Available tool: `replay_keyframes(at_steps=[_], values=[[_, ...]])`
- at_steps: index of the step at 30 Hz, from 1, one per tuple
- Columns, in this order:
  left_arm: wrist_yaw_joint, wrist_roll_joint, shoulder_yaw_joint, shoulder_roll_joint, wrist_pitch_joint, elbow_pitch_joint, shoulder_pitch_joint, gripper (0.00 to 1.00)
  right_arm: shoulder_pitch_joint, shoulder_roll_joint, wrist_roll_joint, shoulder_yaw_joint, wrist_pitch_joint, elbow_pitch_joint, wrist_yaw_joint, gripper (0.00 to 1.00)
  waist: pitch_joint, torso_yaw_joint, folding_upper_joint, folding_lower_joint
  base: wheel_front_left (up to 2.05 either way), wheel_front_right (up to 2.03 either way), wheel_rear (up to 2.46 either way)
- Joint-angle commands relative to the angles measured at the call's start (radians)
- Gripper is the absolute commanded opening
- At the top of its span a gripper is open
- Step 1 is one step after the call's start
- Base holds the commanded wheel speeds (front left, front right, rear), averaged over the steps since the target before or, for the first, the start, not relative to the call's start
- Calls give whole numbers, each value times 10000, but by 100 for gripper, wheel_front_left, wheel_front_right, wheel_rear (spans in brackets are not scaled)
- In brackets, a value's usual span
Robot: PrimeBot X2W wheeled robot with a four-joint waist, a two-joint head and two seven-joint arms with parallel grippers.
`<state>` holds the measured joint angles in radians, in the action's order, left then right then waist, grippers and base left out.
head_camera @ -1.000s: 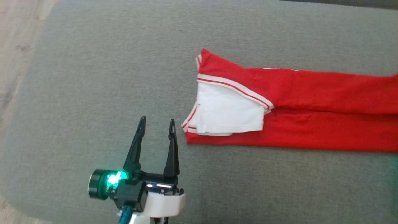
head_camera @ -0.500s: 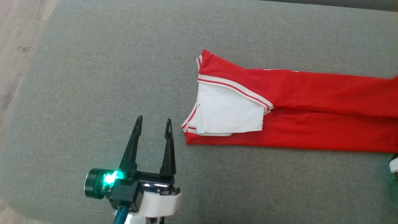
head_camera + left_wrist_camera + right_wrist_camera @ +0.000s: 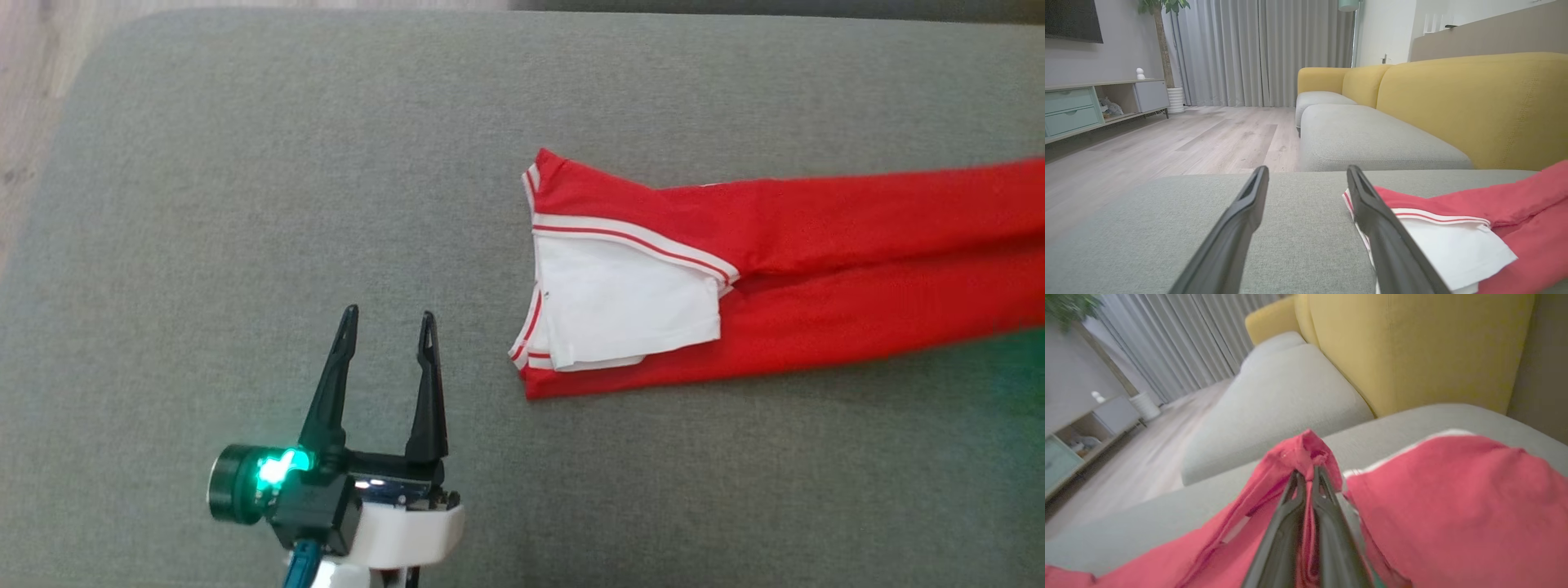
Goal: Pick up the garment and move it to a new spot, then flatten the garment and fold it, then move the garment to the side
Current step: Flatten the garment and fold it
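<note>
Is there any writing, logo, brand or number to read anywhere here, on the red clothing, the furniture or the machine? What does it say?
None: no readable text in any view.
Garment: red with white-and-red stripes and a plain white panel, no print or label that reads; a thin white trace at its upper edge is too small to tell.
Yellow sofa: no lettering.
Cabinet: no lettering visible; the things on it are too small to read.

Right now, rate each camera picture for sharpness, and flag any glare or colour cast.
Head view: evenly lit and fairly sharp, a green lamp glowing at the left gripper's base, a green tint on the cushion at the right edge. Left wrist view: crisp, soft daylight, no glare. Right wrist view: blurred throughout, the right gripper and the garment it pinches smeared.
</note>
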<state>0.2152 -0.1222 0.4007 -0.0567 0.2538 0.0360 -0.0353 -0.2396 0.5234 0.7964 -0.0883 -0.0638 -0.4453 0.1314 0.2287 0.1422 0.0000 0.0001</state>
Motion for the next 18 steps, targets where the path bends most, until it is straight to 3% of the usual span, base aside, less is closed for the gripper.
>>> replay_keyframes(at_steps=[1, 6, 11, 18], values=[[-49, -39, -332, 62, 80, 264, -65, 100, -52, 418, 285, 20, 235, 1185, -7, 0, -69, -81, 0, -1, 0, 0, 0], [-58, -138, -250, 63, 80, 199, -110, 100, -2, 78, 348, 231, 741, 2925, -7, 0, -150, -65, 0, -1, 0, 0, 0], [-117, -258, -160, 63, 80, 129, -117, 100, -327, -757, -148, 984, 1374, 4269, -7, 0, -251, 173, 0, -1, 0, 0, 0], [-204, -335, -24, 63, 80, 2, -151, 100, -998, -1930, -932, 2849, 1976, 4549, -7, 0, -436, 841, 0, -1, 0, 0, 0]])
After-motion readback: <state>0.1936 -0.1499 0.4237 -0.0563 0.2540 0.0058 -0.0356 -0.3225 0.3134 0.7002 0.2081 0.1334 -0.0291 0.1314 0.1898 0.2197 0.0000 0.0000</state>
